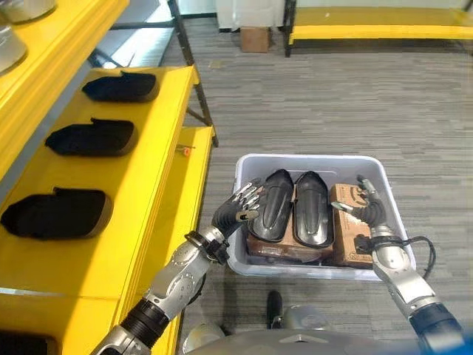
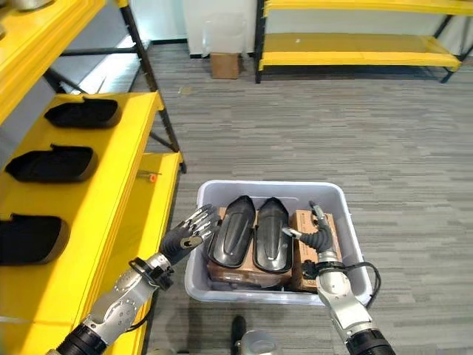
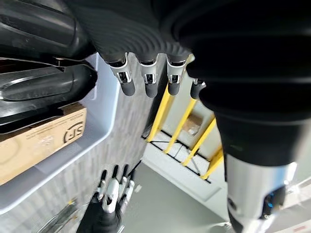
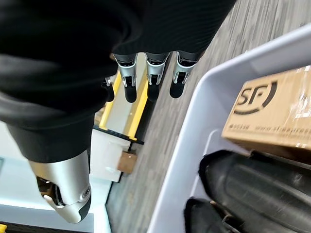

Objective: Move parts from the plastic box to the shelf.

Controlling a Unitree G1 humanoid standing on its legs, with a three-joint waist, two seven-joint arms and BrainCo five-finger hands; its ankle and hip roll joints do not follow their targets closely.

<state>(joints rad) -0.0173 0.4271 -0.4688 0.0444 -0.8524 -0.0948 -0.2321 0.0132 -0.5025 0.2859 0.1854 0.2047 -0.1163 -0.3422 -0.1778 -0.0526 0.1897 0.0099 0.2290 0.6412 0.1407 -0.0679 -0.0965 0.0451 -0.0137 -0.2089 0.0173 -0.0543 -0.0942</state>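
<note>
A pale plastic box (image 1: 310,158) stands on the floor. Two long black parts (image 1: 270,205) (image 1: 312,209) lie side by side in it on brown cardboard cartons (image 1: 349,222). My left hand (image 1: 235,209) is open at the box's left rim, its fingers straight and close beside the left black part. Over the carton at the box's right side hovers my right hand (image 1: 367,210), open and holding nothing. The left wrist view has straight fingers (image 3: 141,77) above the box rim (image 3: 107,116). Four black parts (image 1: 120,87) (image 1: 90,137) (image 1: 55,213) rest on the yellow shelf (image 1: 159,148) at left.
The shelf's dark slanted leg (image 1: 194,78) stands beside the box's far left. A small orange item (image 1: 186,151) lies on the lower yellow ledge. A second yellow rack (image 1: 377,31) and a cardboard box (image 1: 253,38) sit at the back of the grey floor.
</note>
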